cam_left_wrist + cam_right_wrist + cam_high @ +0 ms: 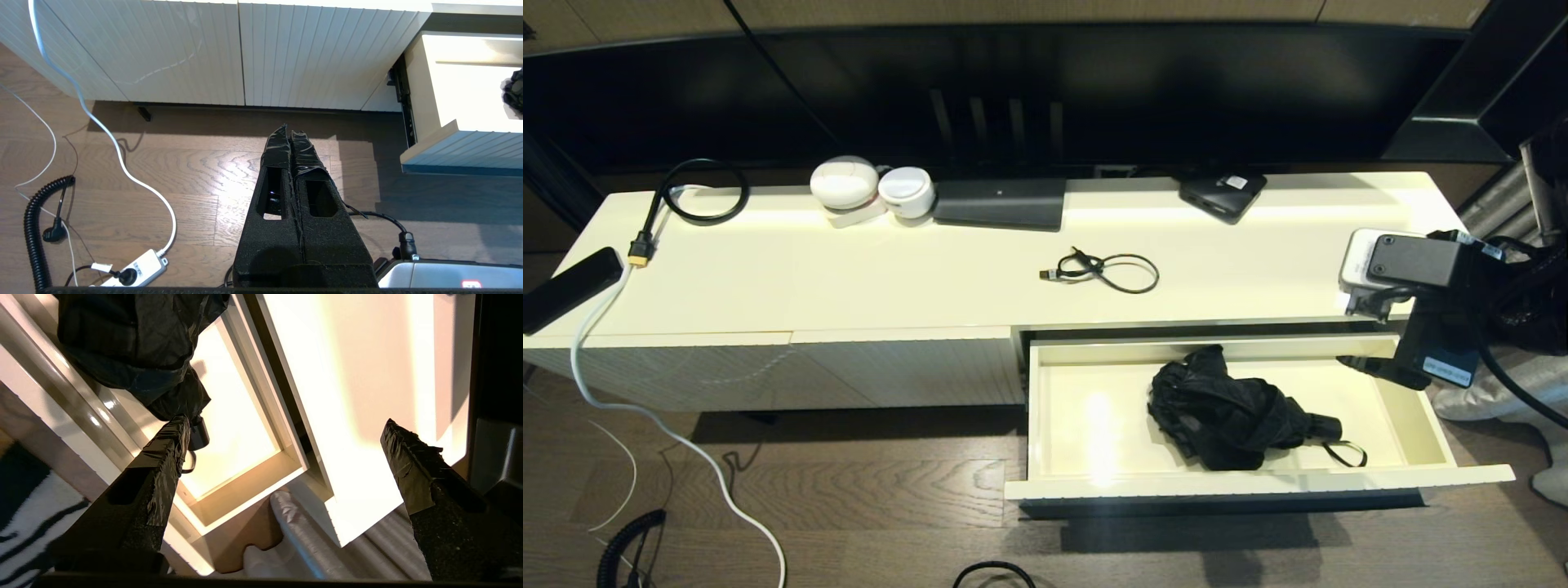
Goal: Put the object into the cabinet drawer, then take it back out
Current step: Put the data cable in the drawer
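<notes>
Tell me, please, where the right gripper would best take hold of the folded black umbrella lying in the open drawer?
Probably the narrow handle end, from above. The umbrella lies flat, its crumpled canopy bulky and loose, while the handle, pointing toward the right gripper, is slim and firm. That gripper is open over the drawer, at its right end.

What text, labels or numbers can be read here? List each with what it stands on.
None can be read.
Blue label on the right arm: print too small.
Sticker on the black box on the cabinet top: blurred.
Power strip on the floor: marking too blurred.
Red mark on the grey device: unreadable.
</notes>
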